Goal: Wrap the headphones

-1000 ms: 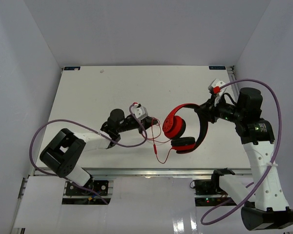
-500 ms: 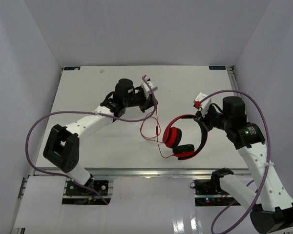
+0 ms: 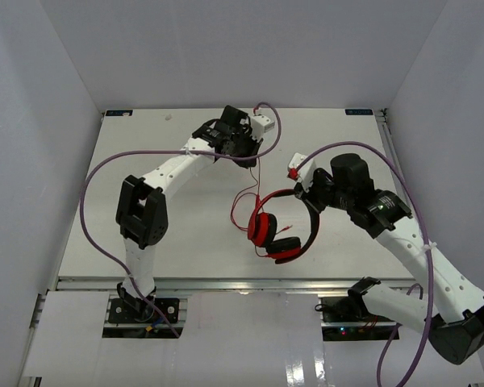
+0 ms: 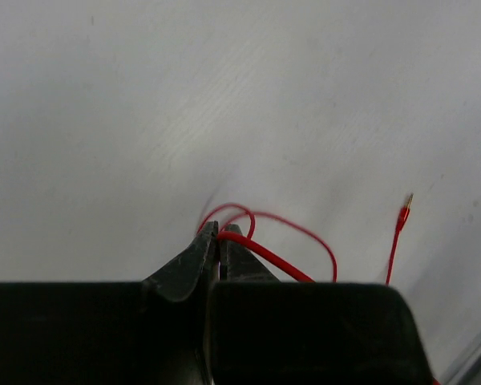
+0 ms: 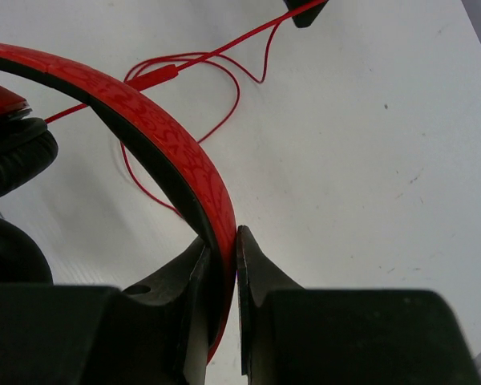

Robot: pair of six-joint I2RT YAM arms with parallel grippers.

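Note:
The red headphones (image 3: 263,229) hang in the middle of the table, ear cups low and to the left, black-edged headband (image 3: 313,222) to the right. My right gripper (image 3: 309,201) is shut on the headband (image 5: 194,164) and holds it up; one black-padded ear cup (image 5: 12,156) shows at the left of the right wrist view. My left gripper (image 3: 256,152) is at the far middle of the table, shut on the thin red cord (image 4: 260,253). The cord (image 3: 258,173) runs down from it and loops to the ear cups. Its plug end (image 4: 402,213) hangs loose.
White table (image 3: 145,210) with a metal rail along the near edge (image 3: 226,282) and grey walls around. Thick purple robot cables arc over each arm (image 3: 97,173). The left gripper's tip shows at the top of the right wrist view (image 5: 305,11).
My left gripper has moved farther away, drawing the cord up. My right gripper has carried the headphones leftward toward the table's middle.

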